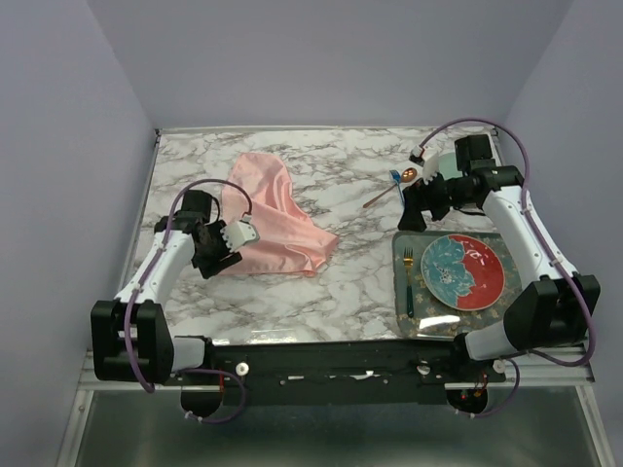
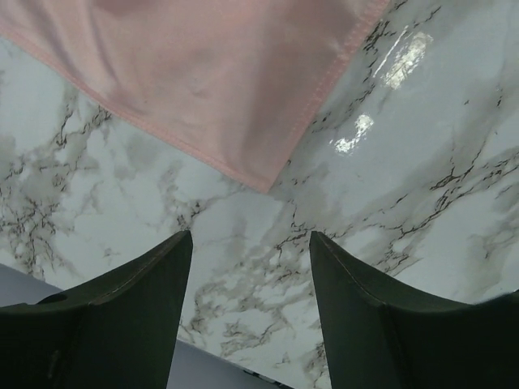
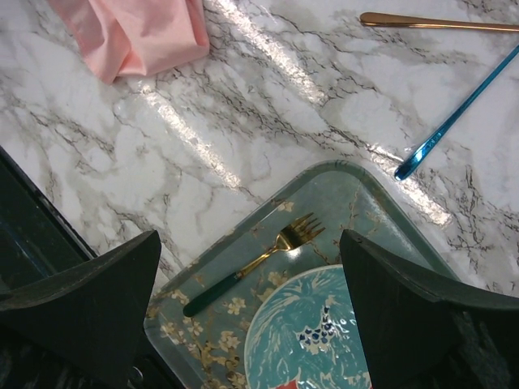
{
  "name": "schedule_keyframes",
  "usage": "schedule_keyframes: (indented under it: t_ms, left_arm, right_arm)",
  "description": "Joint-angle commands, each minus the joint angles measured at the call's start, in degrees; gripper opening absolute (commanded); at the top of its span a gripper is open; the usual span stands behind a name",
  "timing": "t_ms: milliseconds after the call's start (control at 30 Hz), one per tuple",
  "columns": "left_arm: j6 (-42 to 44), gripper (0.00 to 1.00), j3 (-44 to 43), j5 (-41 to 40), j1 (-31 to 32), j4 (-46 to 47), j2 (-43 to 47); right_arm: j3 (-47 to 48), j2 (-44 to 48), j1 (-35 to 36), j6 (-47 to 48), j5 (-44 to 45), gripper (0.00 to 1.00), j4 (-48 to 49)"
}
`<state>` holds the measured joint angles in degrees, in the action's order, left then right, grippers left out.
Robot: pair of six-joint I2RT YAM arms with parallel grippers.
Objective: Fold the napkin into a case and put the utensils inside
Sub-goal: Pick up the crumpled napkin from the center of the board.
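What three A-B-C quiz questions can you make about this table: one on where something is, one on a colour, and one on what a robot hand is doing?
1. Where is the gold fork with the teal handle?
A) on the tray, beside the plate
B) on the bare table top
C) standing in a cup

2. What colour is the napkin?
A) green
B) salmon pink
C) white

3. How is the left hand?
A) shut on the napkin
B) holding a spoon
C) open and empty

Answers:
1 A: the right wrist view shows it lying on the tray next to the plate.
2 B: the cloth looks shiny pink in every view.
3 C: its fingers stand apart, gripping nothing.
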<state>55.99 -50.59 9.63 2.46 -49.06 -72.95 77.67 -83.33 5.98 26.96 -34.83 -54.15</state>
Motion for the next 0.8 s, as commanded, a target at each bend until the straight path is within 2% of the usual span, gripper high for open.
schedule_keyframes:
  t_ms: [0, 200, 367, 633, 733, 767]
  left_arm:
    - [3.16, 0.68, 0.84, 0.66, 3.59, 3.17, -3.59]
    - [4.13, 0.59, -0.65, -0.57, 5.89, 4.67, -10.35]
    - [5.62, 0.52, -3.64, -2.24, 5.98, 2.13, -15.11]
    - [8.00, 0.58, -0.48, -5.14, 5.98, 2.91, -16.00]
    - [7.82, 0.57, 0.40, -5.67, 5.98, 3.88, -17.31]
    - [7.65, 0.54, 0.49, -5.59, 5.98, 4.14, -17.66]
  right_arm:
    - [-1.03, -0.96, 0.53, -1.30, -1.38, 1.00, -1.40]
    - [-0.68, -0.61, 0.53, -0.42, 0.55, 1.00, -2.36]
    - [-1.11, 0.27, 0.53, 0.46, 2.74, 1.00, -2.80]
    - [-3.57, 1.85, 0.44, 0.99, 4.33, 1.00, -2.36]
    - [-3.93, 1.77, 0.53, 0.73, 3.89, 1.00, -2.01]
    - [-3.93, 1.51, 0.53, 0.73, 3.80, 1.00, -1.92]
